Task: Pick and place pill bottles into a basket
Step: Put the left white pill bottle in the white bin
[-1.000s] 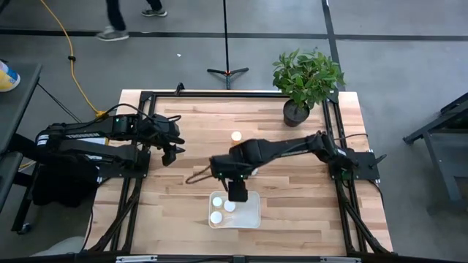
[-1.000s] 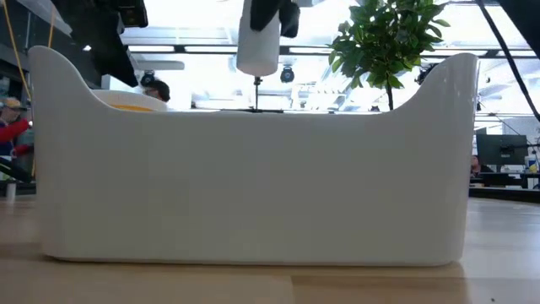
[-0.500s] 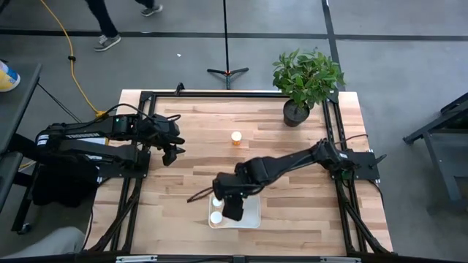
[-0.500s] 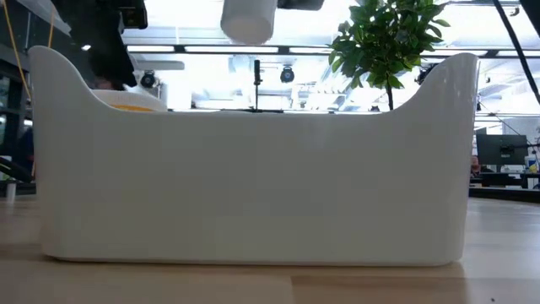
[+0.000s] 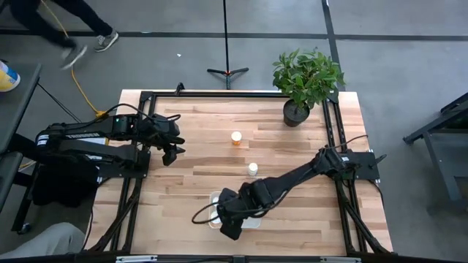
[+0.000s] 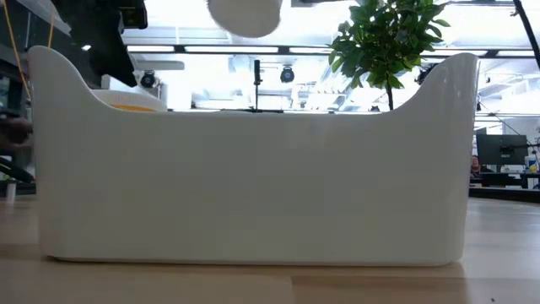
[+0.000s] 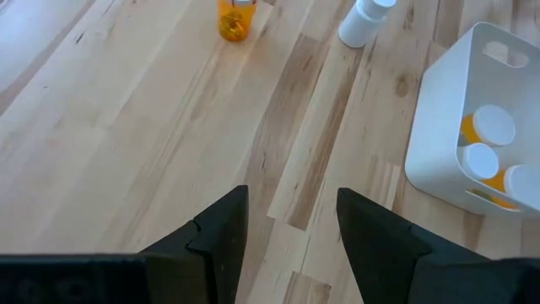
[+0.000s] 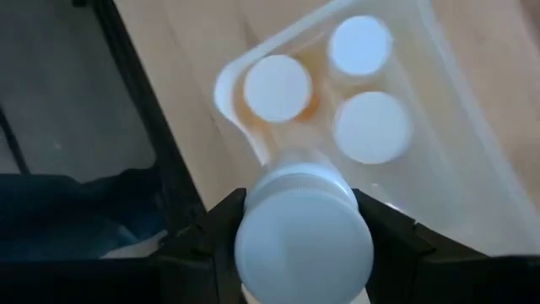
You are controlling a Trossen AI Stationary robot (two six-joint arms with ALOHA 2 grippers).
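Small cylindrical pill bottle with a round white cap (image 8: 304,236), body hidden behind that cap in the right wrist view, seen from low as a pale rounded end (image 6: 245,15) above the rim. Clenched between the two dark fingers of the right tool (image 8: 304,221), hanging over the middle of the near long side of the shallow whitish translucent plastic basket with rounded corners (image 8: 439,110). Inside the basket, three more white-capped bottles with orange-amber bodies (image 8: 277,88), standing close together at one end, just beyond the held one.

On the light wooden bench (image 5: 190,139), one orange-amber bottle (image 5: 236,137) upright near the middle and a white one (image 5: 252,169) nearer the basket, both well apart from the right tool (image 5: 230,228).

Left tool (image 7: 287,224) over the bench's left side, fingers spread apart, grasping nothing.

Green leafy plant in a dark round pot (image 5: 296,113) at the far right corner.
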